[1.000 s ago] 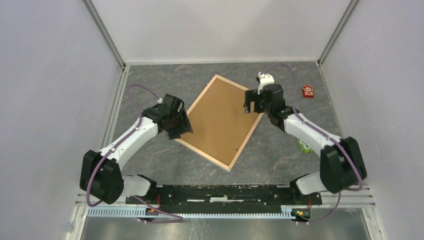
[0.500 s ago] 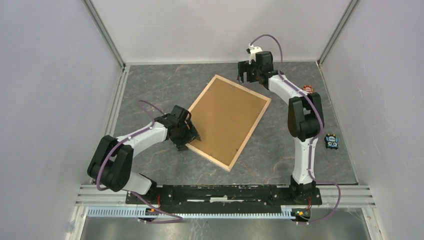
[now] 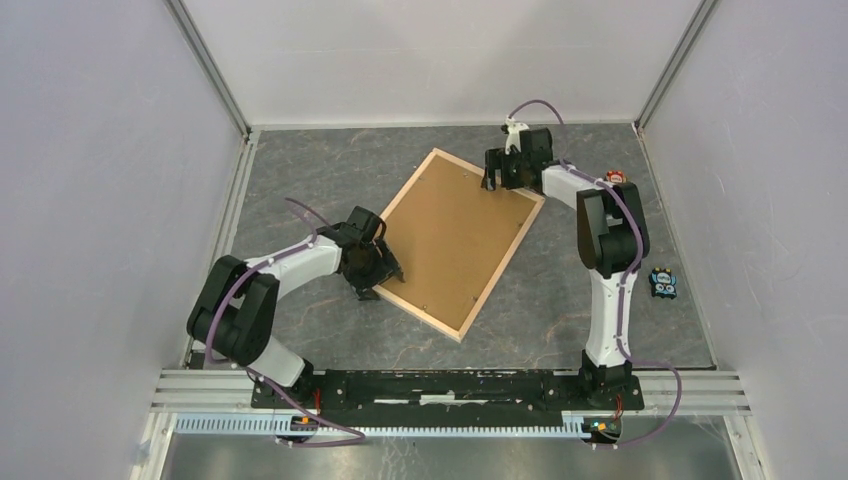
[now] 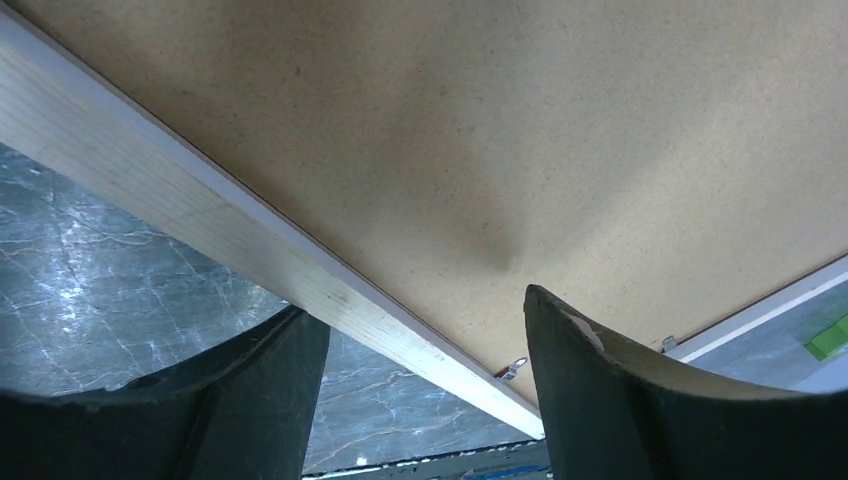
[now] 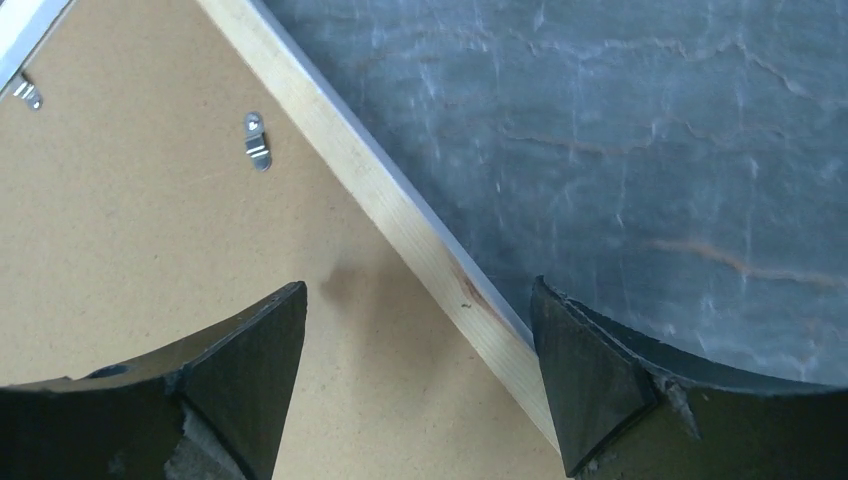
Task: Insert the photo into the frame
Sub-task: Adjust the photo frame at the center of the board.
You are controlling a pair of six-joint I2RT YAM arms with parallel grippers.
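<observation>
On the grey marbled table [image 3: 330, 170], the frame [image 3: 500, 270] lies face down and turned diagonally, with its pale wooden rails around a brown backing board [image 3: 455, 235] that fills the opening. Small metal clips [image 5: 257, 140] sit on the board just inside the rail. No photo shows in any view; whether one already lies beneath the board cannot be told.

The left gripper [image 3: 385, 275] stands at the near-left rail with its jaws wide. In the left wrist view one finger [image 4: 250, 400] is over the table and the other over the board, and the rail passes between them without being clamped. The right gripper [image 3: 500, 178] stands at the far-right rail around its middle, also spread wide, with its fingers [image 5: 600, 400] on either side of the rail and gripping nothing. A red toy [image 3: 614, 178] and a blue toy [image 3: 662, 283] lie well apart from the frame, on the right.

The step in hand appears to be taking hold of the frame on two opposite sides, either to turn it over or to steady it while the back is dealt with. The next move probably calls for both pairs of jaws to come down evenly and close on the thin rails. With the rail lying flat on the table, a finger could catch or push the frame sideways.
</observation>
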